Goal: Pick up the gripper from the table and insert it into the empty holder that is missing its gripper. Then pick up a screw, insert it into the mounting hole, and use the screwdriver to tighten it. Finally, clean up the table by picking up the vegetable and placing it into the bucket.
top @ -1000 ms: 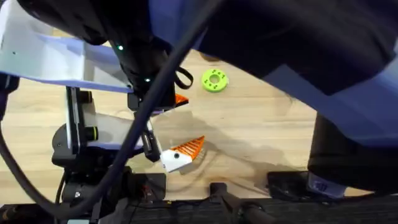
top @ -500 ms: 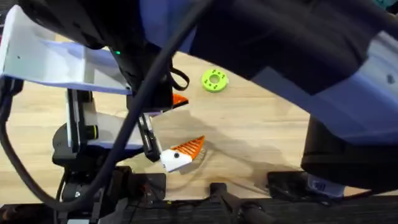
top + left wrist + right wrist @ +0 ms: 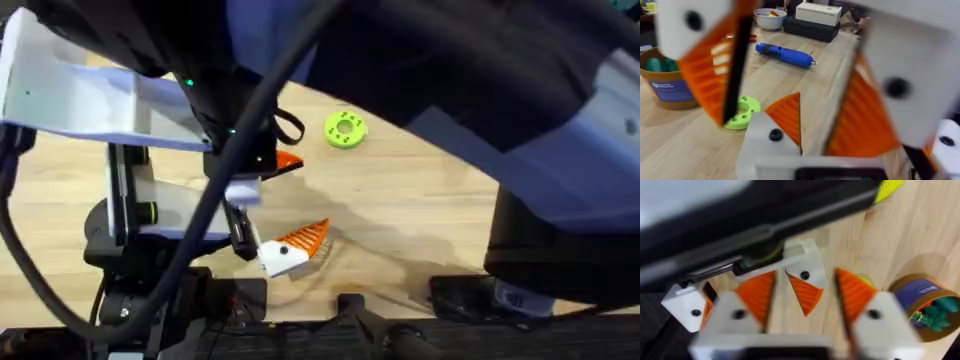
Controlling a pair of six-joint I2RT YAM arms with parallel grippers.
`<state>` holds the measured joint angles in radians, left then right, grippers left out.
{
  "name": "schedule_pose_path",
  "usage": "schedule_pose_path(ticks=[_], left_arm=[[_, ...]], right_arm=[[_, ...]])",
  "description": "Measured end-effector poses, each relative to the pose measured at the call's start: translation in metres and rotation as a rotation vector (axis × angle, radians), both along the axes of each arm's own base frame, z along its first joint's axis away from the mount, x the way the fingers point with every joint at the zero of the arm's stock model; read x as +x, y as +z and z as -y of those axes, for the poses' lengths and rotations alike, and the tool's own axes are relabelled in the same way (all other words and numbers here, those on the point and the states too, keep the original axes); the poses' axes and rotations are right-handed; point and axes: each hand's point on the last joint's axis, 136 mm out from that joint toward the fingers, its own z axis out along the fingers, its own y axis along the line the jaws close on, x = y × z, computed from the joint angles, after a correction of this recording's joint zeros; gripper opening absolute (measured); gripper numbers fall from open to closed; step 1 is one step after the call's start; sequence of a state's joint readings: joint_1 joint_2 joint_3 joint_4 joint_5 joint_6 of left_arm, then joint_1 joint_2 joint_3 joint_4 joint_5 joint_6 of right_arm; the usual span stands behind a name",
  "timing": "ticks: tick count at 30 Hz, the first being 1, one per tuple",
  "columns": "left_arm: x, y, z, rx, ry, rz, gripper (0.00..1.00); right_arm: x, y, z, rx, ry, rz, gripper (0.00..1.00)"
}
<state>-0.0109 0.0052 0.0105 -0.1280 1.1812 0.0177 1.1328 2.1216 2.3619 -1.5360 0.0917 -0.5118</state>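
Straddling the gripper (image 3: 805, 292), right jaws wide, not touching it

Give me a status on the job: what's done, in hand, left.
Done, apparently: the gripper sits in the holder. In hand: the left gripper and right gripper both straddle it, jaws open. Left: the screwdriver lies untouched on the table, so screwing remains. The yellow vegetable lies on the table, and the bucket holds just green items.
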Motion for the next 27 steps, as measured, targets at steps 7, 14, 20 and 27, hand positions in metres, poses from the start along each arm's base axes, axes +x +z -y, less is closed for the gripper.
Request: schedule_pose_path(ticks=[7, 14, 20, 27], left_arm=[[0.0, 0.0, 0.0, 0.0, 0.001, 0.001, 0.986], [0.0, 0.0, 0.0, 0.0, 0.0, 0.001, 0.987], [0.0, 0.0, 0.0, 0.0, 0.0, 0.001, 0.986], [0.0, 0.0, 0.0, 0.0, -0.001, 0.001, 0.986]], right_arm=[[0.003, 0.007, 0.003, 0.02, -0.089, -0.006, 0.992], [0.015, 0.06, 0.023, 0.183, -0.322, 0.009, 0.993], [0.027, 0.099, 0.067, 0.263, -0.522, 0.01, 0.993], [0.04, 0.113, 0.093, 0.317, -0.695, 0.002, 0.994]])
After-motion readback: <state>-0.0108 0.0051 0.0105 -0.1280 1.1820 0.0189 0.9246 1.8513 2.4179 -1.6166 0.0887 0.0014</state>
